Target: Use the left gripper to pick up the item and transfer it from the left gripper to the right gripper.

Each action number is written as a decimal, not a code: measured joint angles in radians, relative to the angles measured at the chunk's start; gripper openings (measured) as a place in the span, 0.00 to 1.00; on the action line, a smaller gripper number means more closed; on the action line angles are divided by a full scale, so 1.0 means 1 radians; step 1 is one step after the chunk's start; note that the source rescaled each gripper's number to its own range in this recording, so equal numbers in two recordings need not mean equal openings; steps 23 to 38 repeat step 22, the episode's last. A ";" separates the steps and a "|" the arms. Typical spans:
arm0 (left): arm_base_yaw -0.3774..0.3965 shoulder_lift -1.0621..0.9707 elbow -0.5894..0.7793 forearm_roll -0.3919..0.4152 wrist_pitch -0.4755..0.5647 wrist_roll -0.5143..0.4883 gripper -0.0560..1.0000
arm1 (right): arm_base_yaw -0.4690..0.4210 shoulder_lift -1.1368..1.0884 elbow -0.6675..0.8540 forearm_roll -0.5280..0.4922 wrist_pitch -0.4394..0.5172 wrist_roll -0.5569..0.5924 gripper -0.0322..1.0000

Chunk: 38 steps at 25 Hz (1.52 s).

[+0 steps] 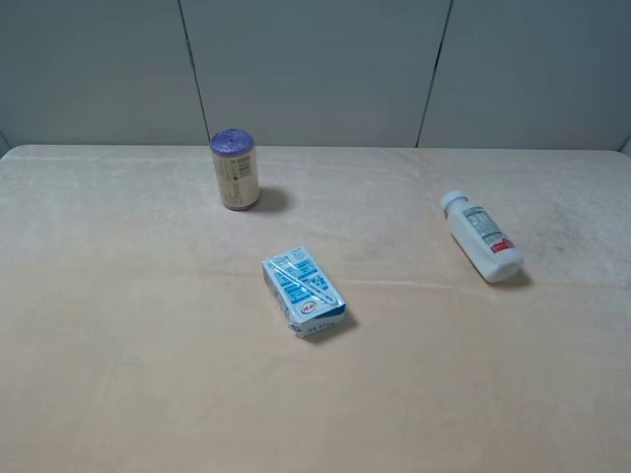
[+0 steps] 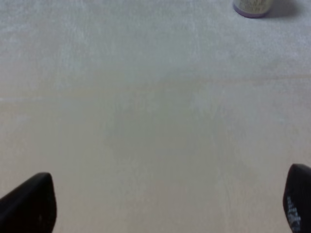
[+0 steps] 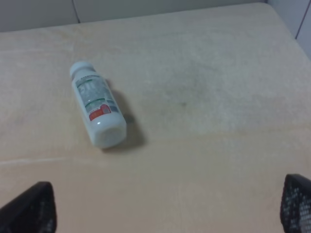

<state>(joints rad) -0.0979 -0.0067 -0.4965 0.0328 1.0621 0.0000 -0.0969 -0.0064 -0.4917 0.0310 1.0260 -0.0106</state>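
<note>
The item, a small white bottle [image 1: 482, 236] with a white cap and a red-edged label, lies on its side at the right of the table. It also shows in the right wrist view [image 3: 96, 104], well ahead of the fingers. My left gripper [image 2: 167, 201] is open and empty over bare table; only its two black fingertips [image 2: 29, 204] show. My right gripper [image 3: 167, 206] is open and empty, its fingertips [image 3: 31, 208] wide apart. Neither arm shows in the exterior high view.
A purple-topped beige can [image 1: 235, 169] stands upright at the back left of centre; its base shows in the left wrist view [image 2: 252, 7]. A blue-and-white carton [image 1: 303, 292] lies flat mid-table. The beige table [image 1: 118, 374] ends at a grey wall behind.
</note>
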 joint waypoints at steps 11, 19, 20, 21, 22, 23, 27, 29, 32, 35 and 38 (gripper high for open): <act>0.109 0.000 0.000 0.000 0.000 0.000 0.83 | 0.000 0.000 0.000 0.000 -0.002 0.000 1.00; 0.112 0.000 0.000 0.000 0.000 0.000 0.83 | 0.000 0.000 0.000 0.000 -0.002 0.000 1.00; 0.112 0.000 0.000 0.000 0.000 0.000 0.83 | 0.000 0.000 0.000 0.000 -0.002 0.000 1.00; 0.112 0.000 0.000 0.000 0.000 0.000 0.83 | 0.000 0.000 0.000 0.000 -0.002 0.000 1.00; 0.112 0.000 0.000 0.000 0.000 0.000 0.83 | 0.000 0.000 0.000 0.000 -0.002 0.000 1.00; 0.112 0.000 0.000 0.000 0.000 0.000 0.83 | 0.000 0.000 0.000 0.000 -0.002 0.000 1.00; 0.112 0.000 0.000 0.000 0.000 0.000 0.83 | 0.000 0.000 0.000 0.000 -0.002 0.000 1.00; 0.112 0.000 0.000 0.000 0.000 0.000 0.83 | 0.000 0.000 0.000 0.000 -0.002 0.000 1.00; 0.112 0.000 0.000 0.000 0.000 0.000 0.83 | 0.000 0.000 0.000 0.000 -0.002 0.000 1.00; 0.112 0.000 0.000 0.000 0.000 0.000 0.83 | 0.000 0.000 0.000 0.000 -0.002 0.000 1.00; 0.112 0.000 0.000 0.000 0.000 0.000 0.83 | 0.000 0.000 0.000 0.000 -0.002 0.000 1.00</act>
